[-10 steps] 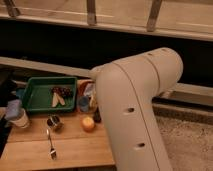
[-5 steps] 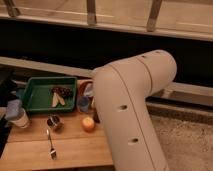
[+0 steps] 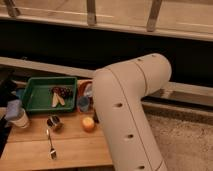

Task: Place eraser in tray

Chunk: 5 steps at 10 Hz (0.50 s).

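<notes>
The green tray (image 3: 36,96) sits at the back left of the wooden table (image 3: 75,150). It holds a dark reddish cluster (image 3: 60,91) and two pale flat pieces (image 3: 55,100). I see no black eraser anywhere; it is hidden or out of view. My big white arm (image 3: 125,110) fills the middle of the camera view, rising from the bottom and bending right at the elbow. My gripper is not in view.
An orange fruit (image 3: 88,123), a blue cup (image 3: 83,104) and a reddish bowl (image 3: 84,87) stand right of the tray, close to the arm. A small metal can (image 3: 54,122), a fork (image 3: 50,143) and a white cup with a blue top (image 3: 17,116) are at the front left.
The arm's upper part has swung slightly to the left. The things on the table have not moved.
</notes>
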Tool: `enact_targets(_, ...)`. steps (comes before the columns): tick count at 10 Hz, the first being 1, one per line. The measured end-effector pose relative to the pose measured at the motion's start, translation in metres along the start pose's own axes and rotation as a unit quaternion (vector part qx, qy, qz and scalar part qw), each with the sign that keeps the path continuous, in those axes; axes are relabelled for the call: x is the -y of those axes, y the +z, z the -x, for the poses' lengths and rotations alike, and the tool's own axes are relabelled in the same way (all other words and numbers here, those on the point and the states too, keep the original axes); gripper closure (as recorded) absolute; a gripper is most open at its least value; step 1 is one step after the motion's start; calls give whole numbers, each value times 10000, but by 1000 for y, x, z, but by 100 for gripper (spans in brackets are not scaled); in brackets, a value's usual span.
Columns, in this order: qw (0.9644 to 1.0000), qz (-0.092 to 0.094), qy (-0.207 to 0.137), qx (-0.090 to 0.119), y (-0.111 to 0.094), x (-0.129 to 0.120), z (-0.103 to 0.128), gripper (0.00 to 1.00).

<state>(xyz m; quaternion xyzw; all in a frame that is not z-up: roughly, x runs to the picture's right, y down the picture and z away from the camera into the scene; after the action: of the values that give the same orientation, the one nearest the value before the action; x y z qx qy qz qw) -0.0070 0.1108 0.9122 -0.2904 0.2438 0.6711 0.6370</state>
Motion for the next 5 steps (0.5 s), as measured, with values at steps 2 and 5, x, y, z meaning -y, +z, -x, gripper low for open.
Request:
enact_targets(2,10000,-18,-10,19,-2,-1,-2,68)
enact_targets(5,10000,22,-38,81,-7,-3,-3,96)
